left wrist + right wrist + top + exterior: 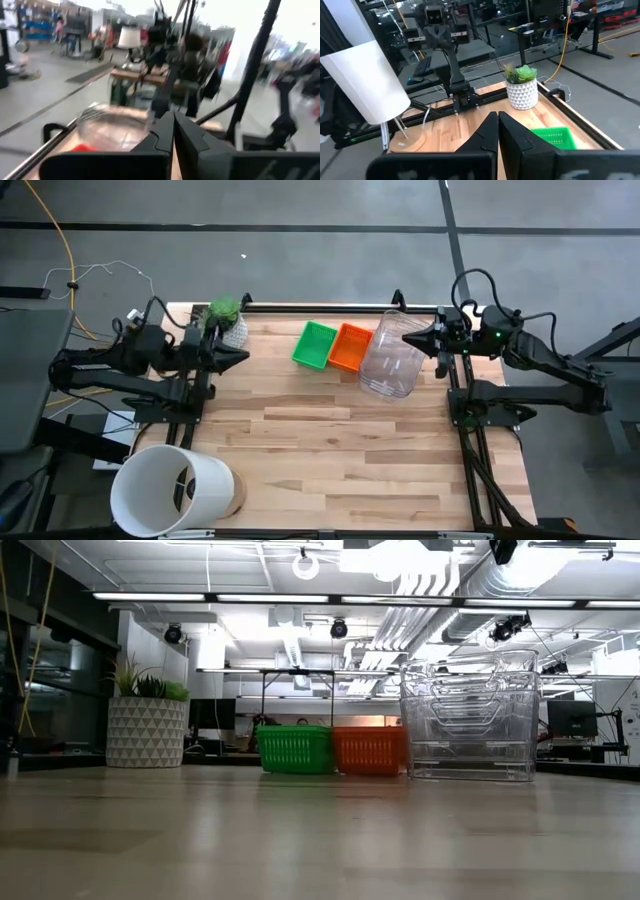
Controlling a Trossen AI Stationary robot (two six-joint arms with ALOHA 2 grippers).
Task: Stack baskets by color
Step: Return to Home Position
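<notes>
Tabletop (340,450), baskets (333,347) between grippers (243,358) (408,338), seemingly closed

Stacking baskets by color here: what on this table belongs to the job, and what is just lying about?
Belongs to the job: green basket, orange basket and clear bin stack, side by side in a row; left gripper and right gripper, both shut and empty at the table's sides.

Lying about: potted plant by the left gripper; white lamp at the left corner.

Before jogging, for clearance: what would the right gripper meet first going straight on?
From the right gripper the way looks free over the table, past the green basket; probably the left arm's base first.
</notes>
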